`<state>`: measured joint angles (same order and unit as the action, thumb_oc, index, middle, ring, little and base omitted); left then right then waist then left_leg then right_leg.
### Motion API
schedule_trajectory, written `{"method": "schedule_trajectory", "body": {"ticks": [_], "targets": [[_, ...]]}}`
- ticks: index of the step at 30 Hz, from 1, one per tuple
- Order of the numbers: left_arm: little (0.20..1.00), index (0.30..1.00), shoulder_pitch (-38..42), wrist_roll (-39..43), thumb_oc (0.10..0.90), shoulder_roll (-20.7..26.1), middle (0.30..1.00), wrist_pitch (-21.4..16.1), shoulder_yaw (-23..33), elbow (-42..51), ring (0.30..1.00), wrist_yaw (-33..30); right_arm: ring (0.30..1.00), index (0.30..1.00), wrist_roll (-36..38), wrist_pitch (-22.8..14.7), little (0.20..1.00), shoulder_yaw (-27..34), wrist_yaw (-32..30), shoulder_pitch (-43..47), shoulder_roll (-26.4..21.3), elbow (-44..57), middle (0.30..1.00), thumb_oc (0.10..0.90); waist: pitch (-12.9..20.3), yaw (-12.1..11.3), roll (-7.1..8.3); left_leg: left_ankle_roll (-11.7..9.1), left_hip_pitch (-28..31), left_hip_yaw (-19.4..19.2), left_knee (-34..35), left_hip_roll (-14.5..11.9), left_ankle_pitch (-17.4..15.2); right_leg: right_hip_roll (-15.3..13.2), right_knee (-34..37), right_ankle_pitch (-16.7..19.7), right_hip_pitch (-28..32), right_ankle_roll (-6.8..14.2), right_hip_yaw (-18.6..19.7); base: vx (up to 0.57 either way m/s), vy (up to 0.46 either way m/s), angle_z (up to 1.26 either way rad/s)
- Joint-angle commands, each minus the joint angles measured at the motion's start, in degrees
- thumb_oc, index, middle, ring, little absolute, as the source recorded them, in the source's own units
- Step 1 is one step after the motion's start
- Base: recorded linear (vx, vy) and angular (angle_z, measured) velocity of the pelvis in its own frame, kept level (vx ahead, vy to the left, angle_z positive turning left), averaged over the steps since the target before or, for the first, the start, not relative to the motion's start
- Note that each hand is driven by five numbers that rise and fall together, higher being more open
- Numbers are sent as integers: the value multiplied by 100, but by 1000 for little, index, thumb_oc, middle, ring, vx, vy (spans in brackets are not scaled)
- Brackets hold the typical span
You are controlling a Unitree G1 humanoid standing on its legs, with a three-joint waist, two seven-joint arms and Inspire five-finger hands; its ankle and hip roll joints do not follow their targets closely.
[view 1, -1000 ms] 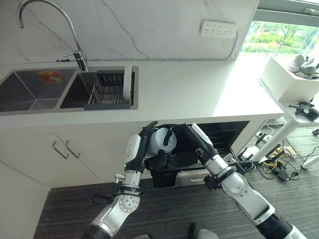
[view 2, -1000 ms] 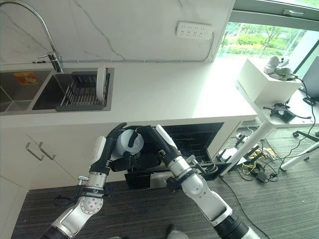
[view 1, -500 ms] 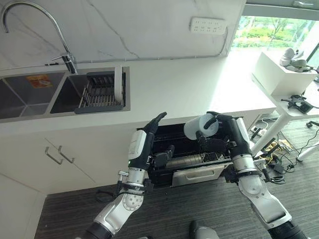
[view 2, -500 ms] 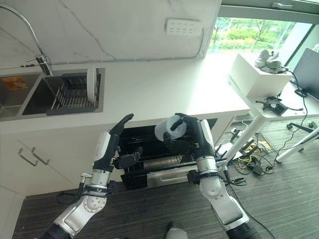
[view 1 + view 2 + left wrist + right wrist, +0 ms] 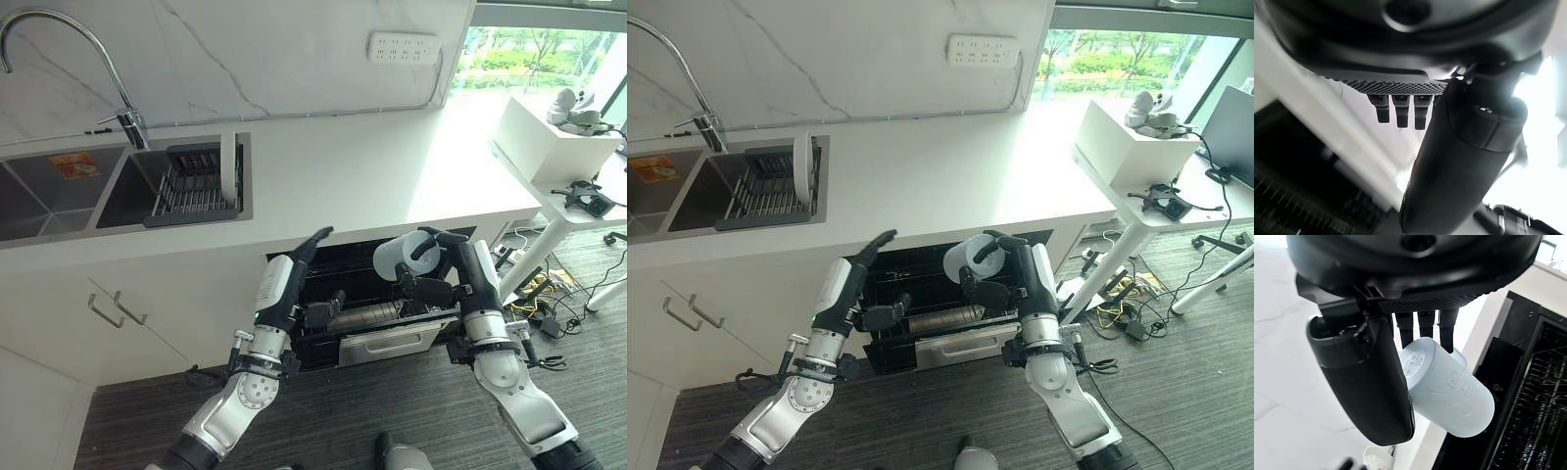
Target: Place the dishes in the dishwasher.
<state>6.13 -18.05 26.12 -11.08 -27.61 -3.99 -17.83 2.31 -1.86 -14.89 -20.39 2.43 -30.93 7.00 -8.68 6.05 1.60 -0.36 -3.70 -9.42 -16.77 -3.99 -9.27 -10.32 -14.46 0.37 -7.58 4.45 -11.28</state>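
Note:
A pale blue cup is held on its side in front of the open dishwasher, just under the counter's edge. My right hand is shut on the cup, thumb across its base and fingers over its far side. Below it the dishwasher's dark wire rack is pulled out. To the left of the opening my left hand stands open, fingers straight and pointing up, holding nothing; its thumb fills the left wrist view. A white plate stands on edge in the sink's drying rack.
The white counter runs across above the dishwasher, with a double sink and a tall tap at its left. Cupboard doors with handles lie left of the dishwasher. A white side table and floor cables are at the right.
A second ago both hands held the cup at the opening's left. The left hand let go and opened; the right hand carried the cup rightwards. The camera has also shifted.

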Motion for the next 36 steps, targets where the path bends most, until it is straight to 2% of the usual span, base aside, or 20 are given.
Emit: {"method": "schedule_trajectory", "body": {"ticks": [1,3,4,7,11,13,17,19,20,21,27,36], "targets": [[900,900,514,157,800,226,900,212,-361,281,900,1113,300,300,-99,-765,300,597,8,733,-371,359,300,400,217,-25,-77,-182,162,-326,-42,-370,-525,-13,-273,-1034,362,503,382,0,0,0],[900,900,541,179,800,330,900,269,-520,64,900,1556,300,300,-68,-728,300,669,35,789,-502,352,300,400,224,-21,-106,-197,140,-326,-42,-377,-507,-9,-273,-1043,351,501,366,0,0,0],[900,900,552,172,800,430,900,434,-624,-51,900,2033,300,300,-100,-690,300,749,9,864,-629,331,300,400,219,-29,-137,-210,109,-309,-42,-378,-487,-10,-273,-1048,335,497,344,0,0,0],[900,900,575,2,800,584,900,590,-729,-174,900,2477,300,300,-725,-514,300,851,-216,976,-819,293,300,400,205,-60,-179,-230,76,-301,-42,-382,-459,-48,-273,-1046,334,505,250,0,0,0],[900,900,696,-269,800,834,900,821,-818,-279,900,2795,300,300,-873,-230,300,908,-178,1139,-1150,272,300,400,131,-89,-235,-242,22,-275,-42,-414,-346,-36,-273,-1054,414,454,121,44,-1,1],[900,900,783,-364,800,896,900,876,-829,-313,900,2769,300,300,-834,-197,300,897,-136,1221,-1217,225,300,400,63,-102,-259,-246,10,-220,-42,-417,-295,-7,-273,-1060,468,411,70,38,-5,4],[900,900,967,-839,800,977,900,982,-822,-486,900,2314,300,300,-542,-202,300,875,46,1355,-1288,93,300,400,-137,-126,-309,-278,5,-84,-42,-422,-157,71,-273,-1058,571,316,-22,39,-22,12],[900,900,1059,-960,800,973,900,999,-762,-617,900,2093,300,300,-138,-310,300,823,337,1392,-1251,-52,300,400,-227,-151,-319,-292,5,-44,-42,-431,-105,99,-273,-1062,601,281,-51,10,-47,16],[900,900,1097,-1009,800,948,900,1000,-697,-716,900,1960,300,300,437,-444,300,785,513,1392,-1172,-224,300,400,-285,-177,-315,-308,-11,-7,-42,-442,-75,120,-273,-1074,612,259,-59,-13,-56,11],[900,900,1091,-1033,800,938,900,980,-670,-733,900,1911,300,300,454,-531,300,771,529,1394,-1120,-323,300,400,-303,-190,-314,-313,-19,7,-42,-448,-69,126,-273,-1083,617,256,-70,-17,-48,18],[900,900,927,-1241,800,896,900,836,-613,-720,900,1820,300,300,821,-769,300,810,520,1270,-914,-543,300,400,-280,-207,-306,-343,1,17,-42,-485,-60,136,-273,-1122,673,240,-137,13,-20,11],[900,900,771,-1328,800,815,900,917,-566,-689,900,1637,300,300,1196,-1026,300,882,342,948,-401,-703,300,400,-202,-164,-313,-321,147,-48,-42,-517,-93,191,-273,-1194,816,198,-148,56,0,1]]}}
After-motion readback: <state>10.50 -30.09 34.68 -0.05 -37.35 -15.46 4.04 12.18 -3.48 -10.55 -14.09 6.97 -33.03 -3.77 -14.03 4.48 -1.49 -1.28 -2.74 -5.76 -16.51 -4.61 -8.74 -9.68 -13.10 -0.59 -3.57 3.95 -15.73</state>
